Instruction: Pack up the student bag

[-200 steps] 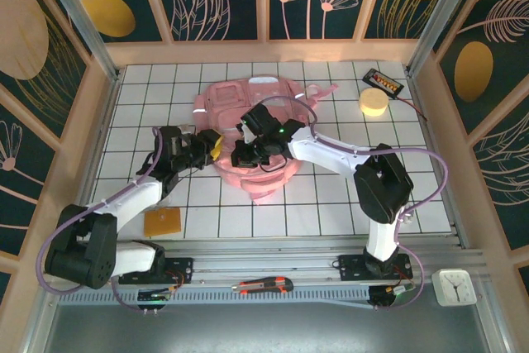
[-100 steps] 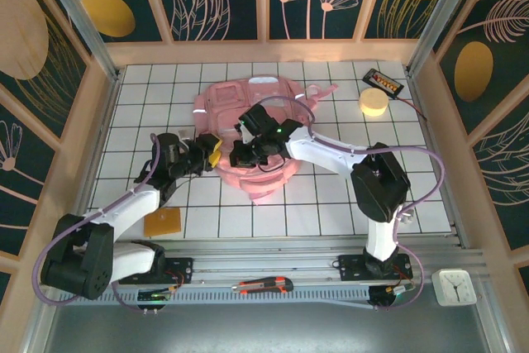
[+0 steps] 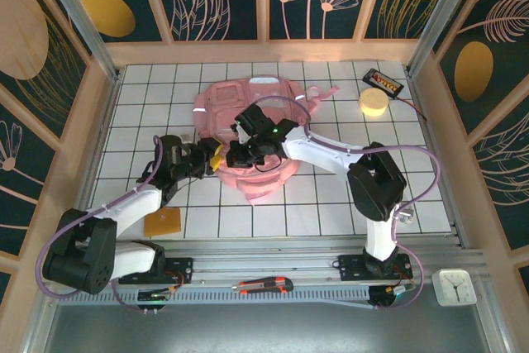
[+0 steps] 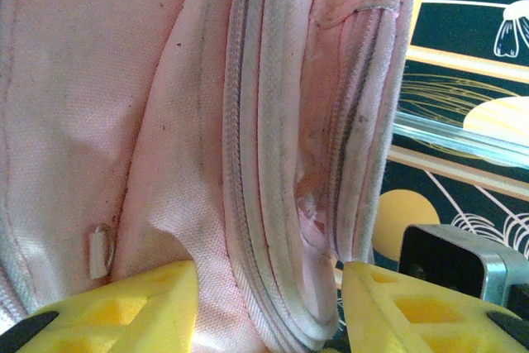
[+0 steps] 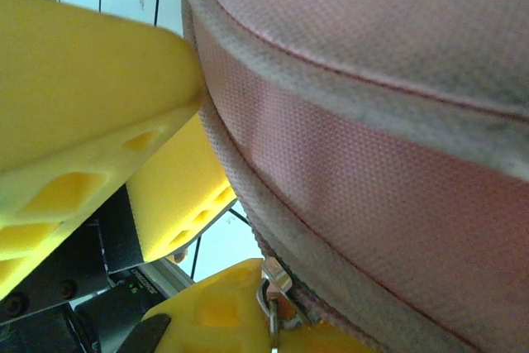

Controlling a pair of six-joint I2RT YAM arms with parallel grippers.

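Right gripper (image 5: 273,324) pinches the metal zipper pull (image 5: 270,287) on the large pink fabric backpack (image 3: 248,101); left gripper (image 4: 269,295), jaws parted, straddles its zippered edge.

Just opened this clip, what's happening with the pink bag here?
Both arms are working at the near-left edge of the student bag, which lies flat in the middle. The right end effector is shut on the zipper pull. The left end effector sits open beside it, with the zipper seam between its fingers but not gripped.
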